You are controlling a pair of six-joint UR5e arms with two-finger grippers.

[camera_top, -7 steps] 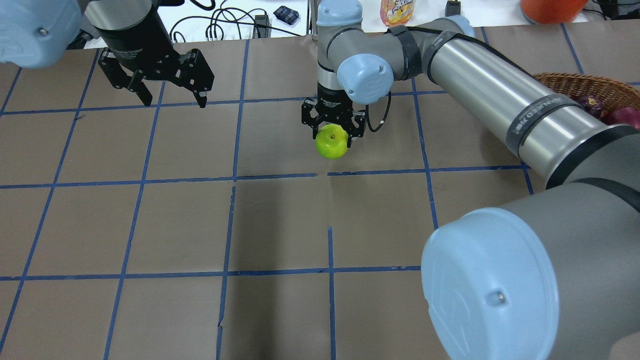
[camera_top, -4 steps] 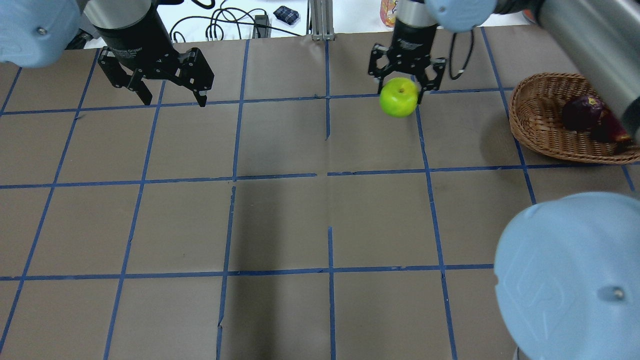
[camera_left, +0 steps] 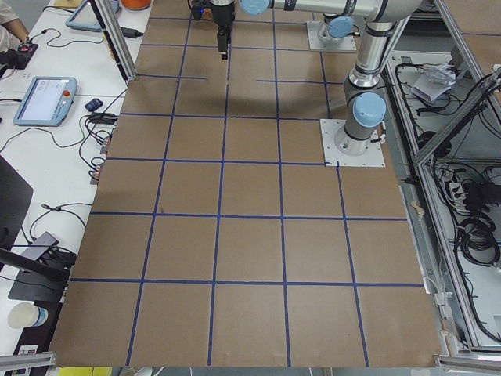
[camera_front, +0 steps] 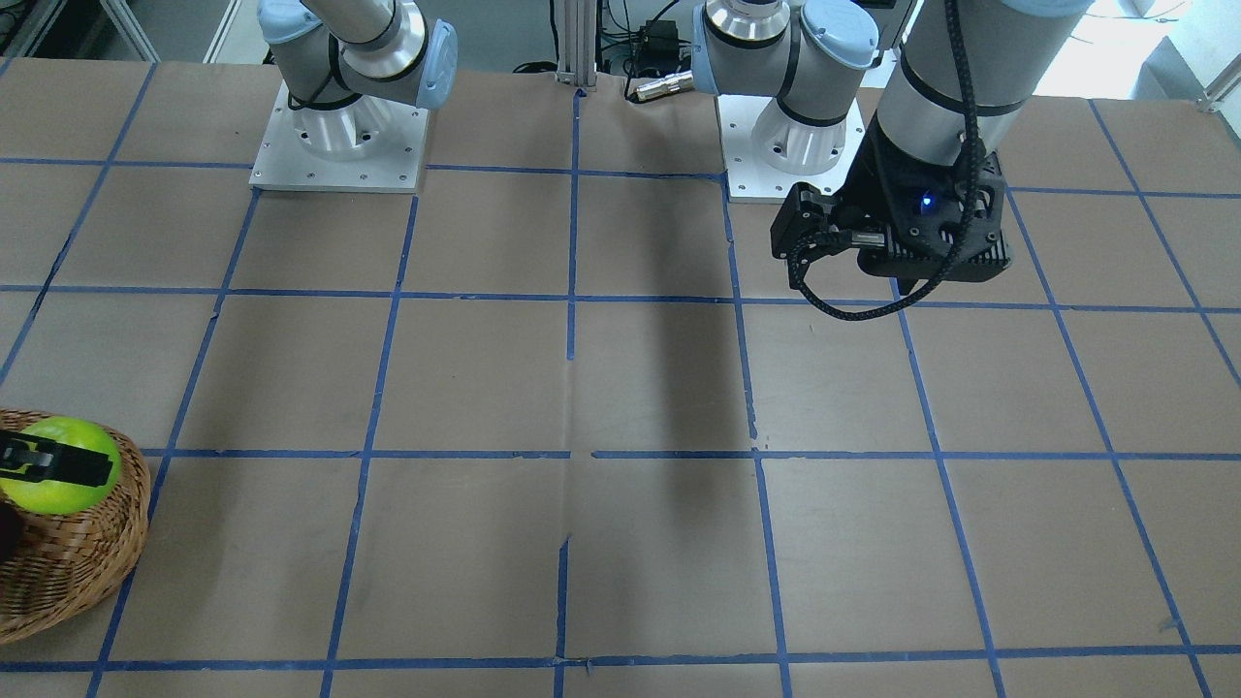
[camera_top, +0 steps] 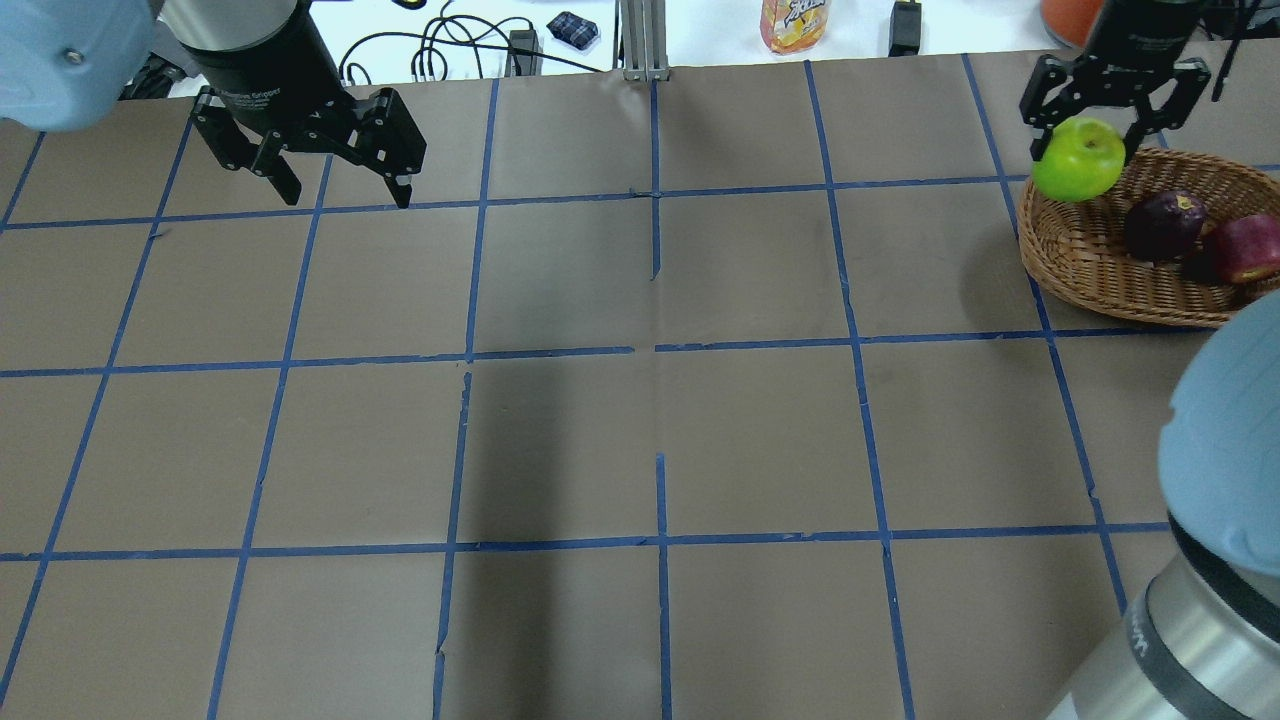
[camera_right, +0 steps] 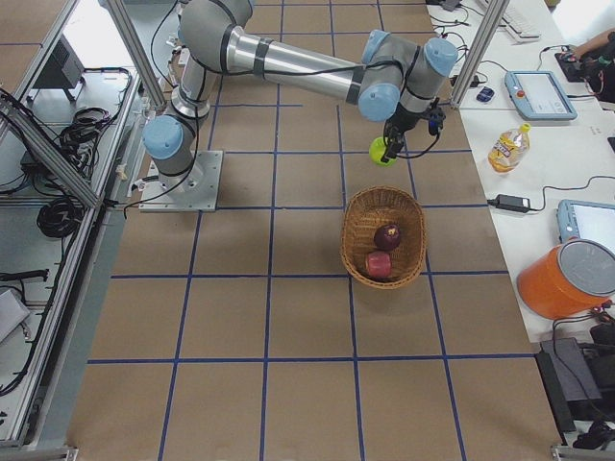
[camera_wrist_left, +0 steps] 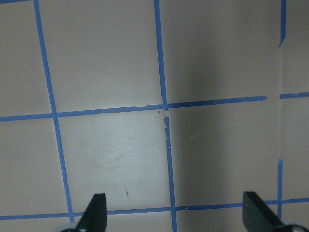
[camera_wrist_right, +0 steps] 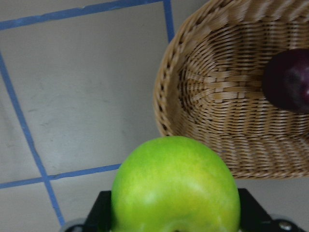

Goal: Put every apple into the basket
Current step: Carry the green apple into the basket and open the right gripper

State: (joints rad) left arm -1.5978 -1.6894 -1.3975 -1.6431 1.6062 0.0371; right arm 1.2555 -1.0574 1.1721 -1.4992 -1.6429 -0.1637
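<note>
- The right fingers (camera_front: 58, 463) have travelled since half a second ago. Then they hung over the back middle of the desk (camera_top: 560, 440), well apart from the basket (camera_top: 1090, 270). Now they are at its rim.
- They are still clamped on the green apple (camera_top: 1078, 160), one finger on each side, with the stem end up between them.
- The apple hangs in the air directly under these fingers. It sits by the end of the basket and is not down in the wicker.
- The purple apple (camera_top: 1163, 225) and the red apple (camera_top: 1250, 248) lie inside the basket, touching each other, beyond and below the right fingers.
- The right arm no longer crosses in front of the basket, so the red apple now shows whole.
- The left fingers (camera_top: 400, 175) have not moved. They hang spread wide with nothing between them, above bare desk, well apart from the basket and all three apples.
- The desk is covered in brown paper, marked into squares by blue tape lines (camera_top: 560, 352).
- A dark shadow band runs across the middle squares.
- Behind the left fingers, past the desk's far edge, black cables (camera_top: 440, 50) lie on a white bench.
- Behind the right fingers on that bench stand a juice bottle (camera_top: 795, 22) and an orange bucket (camera_right: 567, 279).
- Metal frame posts (camera_left: 117, 39) stand along the desk's edges.
</note>
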